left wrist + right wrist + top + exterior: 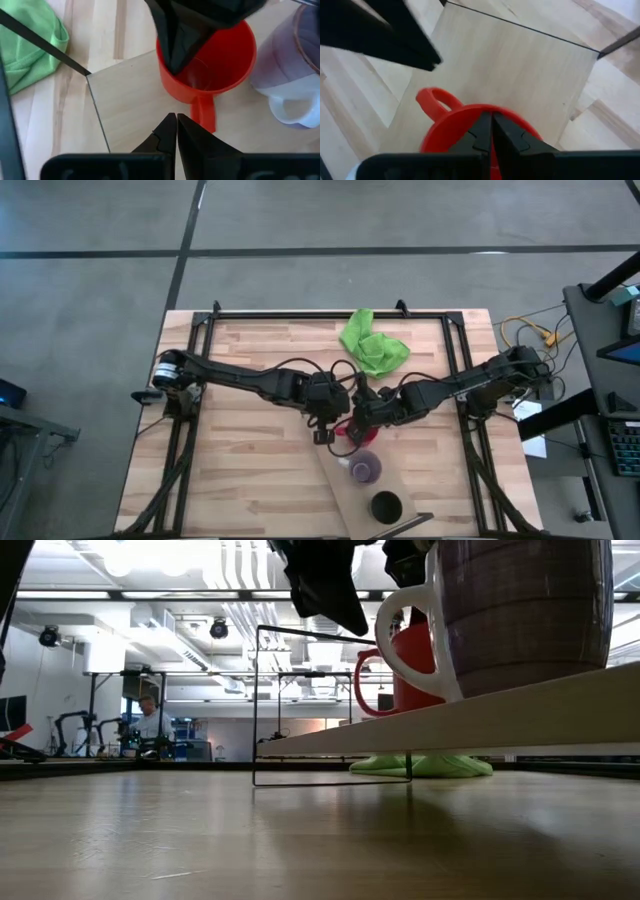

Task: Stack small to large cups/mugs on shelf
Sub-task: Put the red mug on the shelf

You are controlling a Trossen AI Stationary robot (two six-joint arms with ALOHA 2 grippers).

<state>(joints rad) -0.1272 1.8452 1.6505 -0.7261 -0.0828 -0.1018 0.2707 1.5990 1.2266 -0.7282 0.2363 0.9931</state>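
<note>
Red cup (210, 60) sits at the far end of the shelf (345, 480), its handle toward the left gripper (176, 131). That gripper hangs just beside the handle with its fingers pressed together, holding nothing. The right gripper (491, 131) is directly over the red cup's rim, one finger reaching down inside it; its fingers look nearly closed, and whether they pinch the wall I cannot tell. Next along the shelf stands the purple cup (364, 470), then the black cup (386, 506) near the table's (250, 470) front edge. A green cloth (372, 344) lies by the table's far edge.
</note>
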